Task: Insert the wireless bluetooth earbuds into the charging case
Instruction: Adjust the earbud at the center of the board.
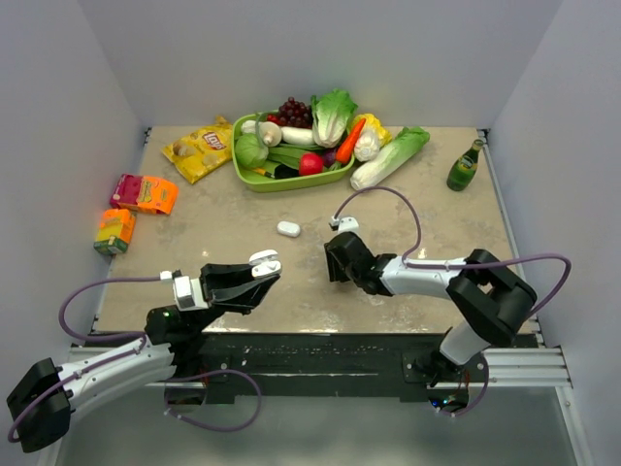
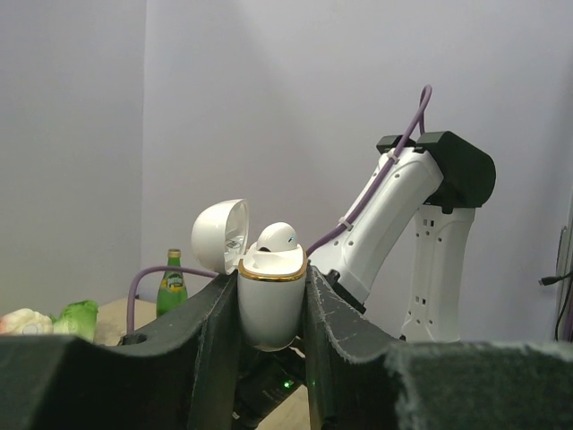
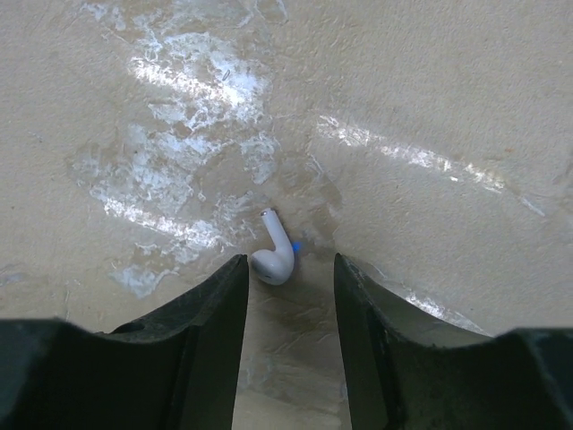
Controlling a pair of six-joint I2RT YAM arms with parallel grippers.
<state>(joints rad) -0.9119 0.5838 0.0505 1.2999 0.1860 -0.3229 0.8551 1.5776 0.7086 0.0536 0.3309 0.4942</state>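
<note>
My left gripper [image 2: 271, 279] is shut on the white charging case [image 2: 271, 305], which stands upright between the fingers with its gold rim on top. Its lid [image 2: 219, 236] is flipped open to the left. One white earbud [image 2: 277, 236] sticks up out of the case. In the top view the left gripper [image 1: 257, 274] holds the case [image 1: 264, 260] above the near table. My right gripper [image 3: 290, 262] is open and low over the table. A second white earbud [image 3: 274, 260] lies loose on the table between its fingertips, close to the left finger. The right gripper [image 1: 336, 260] hides this bud from above.
A small white pebble-shaped case [image 1: 288, 229] lies mid-table. At the back stand a green tray [image 1: 254, 178] of vegetables, a chip bag [image 1: 199, 148] and a green bottle [image 1: 465, 167]. Two small boxes [image 1: 144, 192] [image 1: 114, 230] sit at the left edge.
</note>
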